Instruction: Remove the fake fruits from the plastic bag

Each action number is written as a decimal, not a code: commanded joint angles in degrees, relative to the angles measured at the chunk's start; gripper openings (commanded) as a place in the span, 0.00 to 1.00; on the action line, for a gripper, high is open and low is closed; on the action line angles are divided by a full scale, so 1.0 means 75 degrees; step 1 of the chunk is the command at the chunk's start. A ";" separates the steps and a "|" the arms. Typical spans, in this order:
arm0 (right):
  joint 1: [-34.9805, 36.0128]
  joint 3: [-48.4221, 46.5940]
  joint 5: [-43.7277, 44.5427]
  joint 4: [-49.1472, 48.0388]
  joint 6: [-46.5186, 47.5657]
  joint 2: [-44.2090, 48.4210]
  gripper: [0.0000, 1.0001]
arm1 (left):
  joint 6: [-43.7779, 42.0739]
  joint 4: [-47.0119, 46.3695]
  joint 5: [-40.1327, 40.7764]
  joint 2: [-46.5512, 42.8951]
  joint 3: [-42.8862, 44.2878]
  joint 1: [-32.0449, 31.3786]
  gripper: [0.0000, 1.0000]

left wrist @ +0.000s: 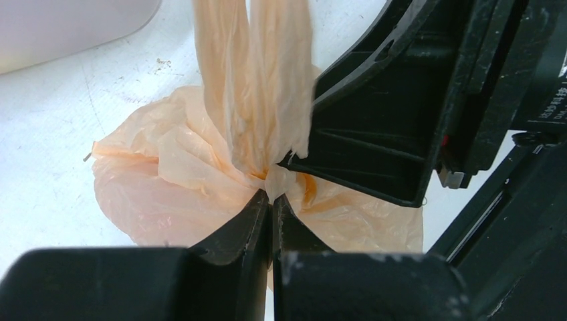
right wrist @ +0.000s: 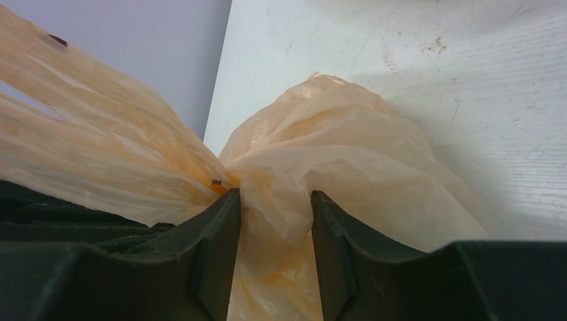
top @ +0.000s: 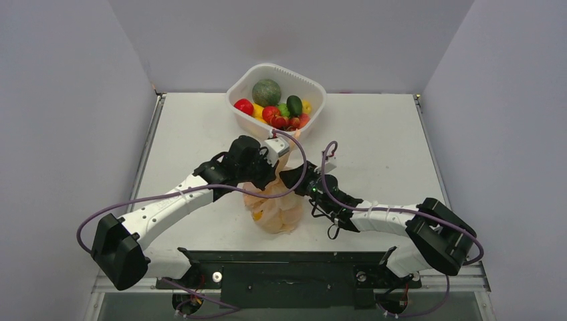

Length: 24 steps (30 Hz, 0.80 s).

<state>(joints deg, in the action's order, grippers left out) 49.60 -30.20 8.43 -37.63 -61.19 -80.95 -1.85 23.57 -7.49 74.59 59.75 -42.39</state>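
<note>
The peach-orange plastic bag (top: 277, 210) lies bunched on the white table between the two arms, its handles pulled up. My left gripper (left wrist: 271, 197) is shut on the bag's gathered neck (left wrist: 267, 167), and in the top view it (top: 269, 179) sits over the bag's top. My right gripper (right wrist: 274, 194) comes in from the right, jaws apart, with a loose fold of bag (right wrist: 348, 154) bulging between the fingers. It (top: 289, 179) is close against the left one. An orange-yellow patch (top: 257, 215) shows through the film; fake fruits inside the bag are otherwise hidden.
A white rounded tub (top: 314, 83) stands at the back of the table, holding a dark-green melon (top: 266, 91) and several red, yellow and green fruits. Grey walls close in the table on three sides. Purple cables loop off both arms.
</note>
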 commanded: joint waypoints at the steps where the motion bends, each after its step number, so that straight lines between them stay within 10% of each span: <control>1: 0.0124 -0.0145 -0.0258 -0.0801 -0.0086 0.0019 0.34 | -0.0007 -0.0583 0.0007 -0.0154 0.0101 -0.0027 0.00; 10: 0.0107 0.0127 -0.0109 -0.0345 0.0287 0.0894 0.01 | 0.0051 -0.0633 0.1242 -0.0205 0.0054 -0.0015 0.00; 18: 0.0049 0.0159 0.0447 0.1108 0.1157 0.2065 0.00 | 0.0197 -0.1352 0.4980 -0.0921 -0.0474 0.0004 0.00; 24: -0.0304 0.0497 0.0752 0.1715 0.1443 0.2822 0.00 | 0.0194 -0.1985 0.5699 -0.1603 -0.0973 0.0024 0.00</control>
<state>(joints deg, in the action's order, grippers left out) 49.45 -28.36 9.93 -28.12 -53.69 -63.86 -0.08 14.13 23.09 66.46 53.69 -43.40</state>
